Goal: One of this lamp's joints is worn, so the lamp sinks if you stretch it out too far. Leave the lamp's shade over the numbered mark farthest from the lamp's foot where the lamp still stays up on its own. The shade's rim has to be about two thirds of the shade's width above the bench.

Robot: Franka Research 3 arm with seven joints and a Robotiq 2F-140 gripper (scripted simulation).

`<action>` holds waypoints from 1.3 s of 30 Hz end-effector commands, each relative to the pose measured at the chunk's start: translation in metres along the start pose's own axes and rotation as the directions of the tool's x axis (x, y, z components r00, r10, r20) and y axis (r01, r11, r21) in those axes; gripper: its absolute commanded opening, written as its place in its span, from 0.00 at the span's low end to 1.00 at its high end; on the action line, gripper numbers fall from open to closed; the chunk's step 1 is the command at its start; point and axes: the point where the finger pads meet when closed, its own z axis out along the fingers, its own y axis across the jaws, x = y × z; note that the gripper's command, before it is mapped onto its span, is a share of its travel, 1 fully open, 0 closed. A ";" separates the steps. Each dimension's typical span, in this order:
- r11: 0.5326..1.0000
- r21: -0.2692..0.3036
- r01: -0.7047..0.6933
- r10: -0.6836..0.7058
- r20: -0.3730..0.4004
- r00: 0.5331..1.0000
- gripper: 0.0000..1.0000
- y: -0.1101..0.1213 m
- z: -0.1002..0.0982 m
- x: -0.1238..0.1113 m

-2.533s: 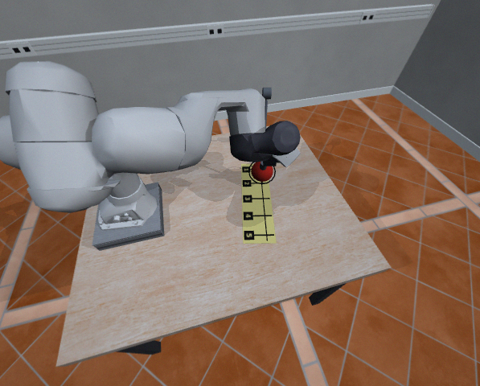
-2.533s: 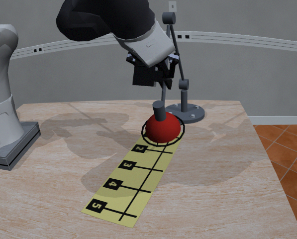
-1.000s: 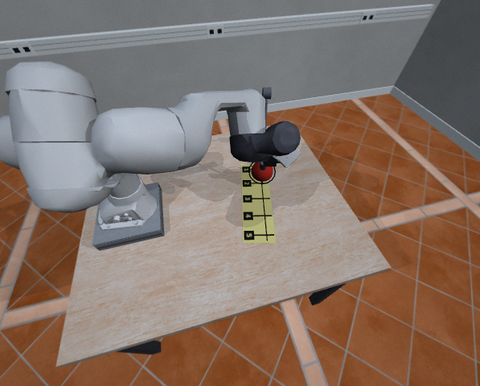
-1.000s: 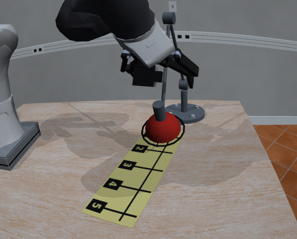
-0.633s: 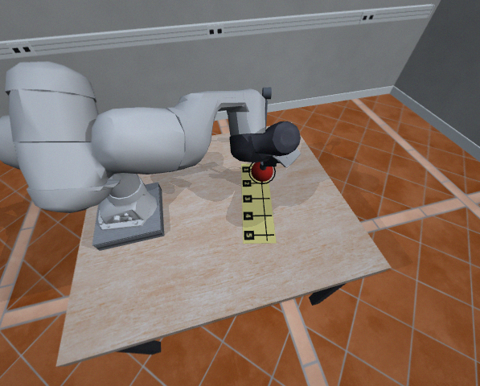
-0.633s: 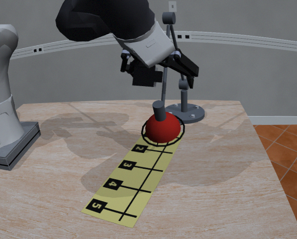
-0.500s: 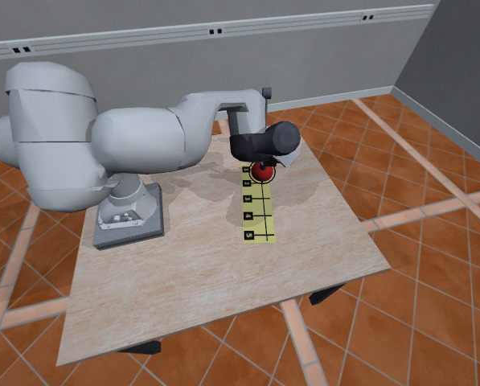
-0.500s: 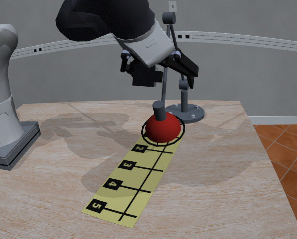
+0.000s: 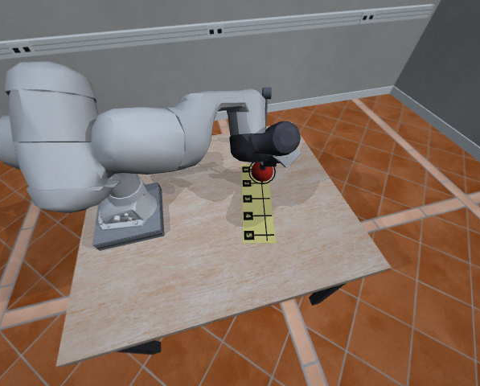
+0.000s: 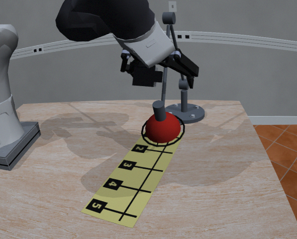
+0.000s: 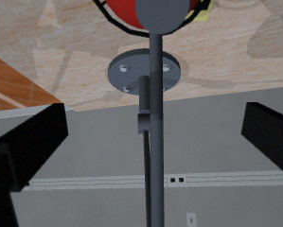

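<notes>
The lamp's red shade [image 10: 162, 129] hangs low over the far end of the yellow numbered strip [image 10: 133, 177], inside a black ring over mark 1, which it hides. Marks 2 to 5 run toward the table's front. The shade also shows in the top view [image 9: 261, 171] and at the top of the wrist view [image 11: 150, 11]. The lamp's thin grey arm [image 11: 155, 132] rises from the shade, and its round foot [image 10: 185, 113] stands just behind. My gripper [image 10: 159, 73] is open wide, with its fingers apart on either side of the lamp's arm, not touching it.
My robot's base [image 9: 127, 215] stands at the table's left. The table's right edge [image 10: 269, 159] lies close to the lamp's foot, with tiled floor beyond.
</notes>
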 end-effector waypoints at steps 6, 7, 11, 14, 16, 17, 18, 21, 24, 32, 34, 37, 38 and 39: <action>1.000 0.000 0.000 0.000 0.000 1.000 1.00 0.000 0.000 0.000; 1.000 0.000 0.000 0.000 0.000 1.000 1.00 0.000 0.000 0.000; 1.000 0.000 0.000 0.000 0.000 1.000 1.00 0.000 -0.009 0.000; 1.000 0.000 0.000 0.000 0.000 1.000 1.00 0.000 -0.022 0.000; 1.000 0.000 0.000 0.000 0.000 1.000 1.00 0.001 -0.030 0.000; 1.000 0.000 0.000 0.000 0.000 1.000 1.00 0.001 -0.035 0.000; 1.000 0.000 0.000 0.000 0.000 1.000 1.00 0.001 -0.039 0.000; 1.000 0.000 0.000 0.000 0.000 1.000 1.00 0.001 -0.052 0.000; 1.000 0.000 0.000 0.000 0.000 1.000 1.00 0.001 -0.065 0.000; 1.000 0.011 -0.001 0.001 0.000 1.000 1.00 -0.001 -0.090 0.000; 1.000 0.015 -0.001 0.001 0.001 1.000 1.00 -0.002 -0.098 0.000; 1.000 0.020 -0.001 0.001 0.001 1.000 1.00 -0.003 -0.111 0.000; 1.000 0.022 -0.002 0.002 0.001 1.000 1.00 -0.003 -0.115 0.000; 1.000 0.024 -0.002 0.002 0.001 1.000 1.00 -0.004 -0.119 0.000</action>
